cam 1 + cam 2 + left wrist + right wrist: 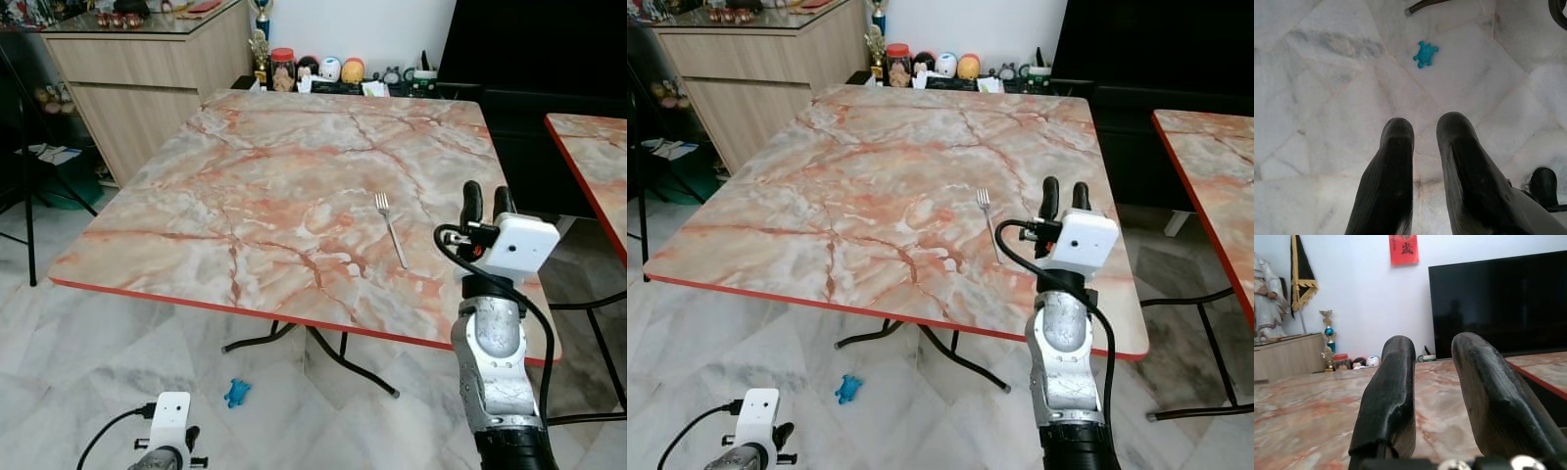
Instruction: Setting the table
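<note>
My right gripper (1065, 199) is up over the marble table (872, 186) near its front right edge, fingers apart w/ nothing between. Fork (989, 223) lies flat on the top just beside it, on my left, tines pointing away from me. My left arm hangs low; small blue toy (849, 389) on the floor under the table.

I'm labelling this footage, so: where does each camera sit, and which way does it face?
Left eye, right eye: head, forward and down at the marble table with a fork; right gripper raised; both share this scene.
Left wrist: low, facing the floor and blue toy, past the open left gripper.
Right wrist: level across the tabletop toward the TV.
</note>
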You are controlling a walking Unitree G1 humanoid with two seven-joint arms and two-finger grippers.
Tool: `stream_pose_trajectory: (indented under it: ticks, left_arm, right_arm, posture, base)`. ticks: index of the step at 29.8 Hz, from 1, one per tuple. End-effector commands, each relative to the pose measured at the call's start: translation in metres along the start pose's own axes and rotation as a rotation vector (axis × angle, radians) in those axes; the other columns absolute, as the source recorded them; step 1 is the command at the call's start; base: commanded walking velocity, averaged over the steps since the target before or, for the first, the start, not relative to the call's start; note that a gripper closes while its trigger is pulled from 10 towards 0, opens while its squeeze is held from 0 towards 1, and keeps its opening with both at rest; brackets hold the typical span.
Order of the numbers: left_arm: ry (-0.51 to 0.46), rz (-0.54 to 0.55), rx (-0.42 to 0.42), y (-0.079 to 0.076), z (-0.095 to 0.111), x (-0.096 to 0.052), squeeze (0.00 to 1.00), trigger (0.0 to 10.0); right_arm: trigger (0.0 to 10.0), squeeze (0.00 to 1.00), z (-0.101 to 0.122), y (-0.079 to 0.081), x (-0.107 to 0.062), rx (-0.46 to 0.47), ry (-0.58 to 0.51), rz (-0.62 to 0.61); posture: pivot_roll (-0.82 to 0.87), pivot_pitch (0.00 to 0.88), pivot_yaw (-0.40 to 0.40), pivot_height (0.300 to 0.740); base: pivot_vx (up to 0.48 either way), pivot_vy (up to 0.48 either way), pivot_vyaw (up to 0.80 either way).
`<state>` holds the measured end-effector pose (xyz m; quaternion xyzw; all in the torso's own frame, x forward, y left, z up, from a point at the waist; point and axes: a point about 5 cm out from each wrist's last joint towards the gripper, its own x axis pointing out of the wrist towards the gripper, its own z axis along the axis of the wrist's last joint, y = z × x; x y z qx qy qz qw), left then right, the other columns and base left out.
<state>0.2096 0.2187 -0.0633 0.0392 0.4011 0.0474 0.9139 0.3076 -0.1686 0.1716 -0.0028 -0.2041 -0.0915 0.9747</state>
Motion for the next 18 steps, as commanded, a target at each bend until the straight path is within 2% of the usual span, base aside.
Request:
stream_pose_trajectory:
  ticks: [1, 18]
  left_arm:
    - [0.006, 0.009, 0.000, 0.0033, -0.0025, -0.0008, 0.00, 10.0]
    - [0.009, 0.015, 0.006, 0.0038, -0.0015, -0.0005, 0.00, 10.0]
  right_arm:
    - [10.0, 0.00, -0.0024, 0.0008, -0.0001, 0.002, 0.019, 0.002]
    - [10.0, 0.00, -0.0057, 0.0039, -0.0008, 0.006, 0.043, 0.023]
  posture:
    - [0.02, 0.000, 0.016, 0.740]
    - [0.02, 0.000, 0.017, 0.740]
  base:
    - [0.000, 0.000, 0.00]
    - [0.000, 0.000, 0.00]
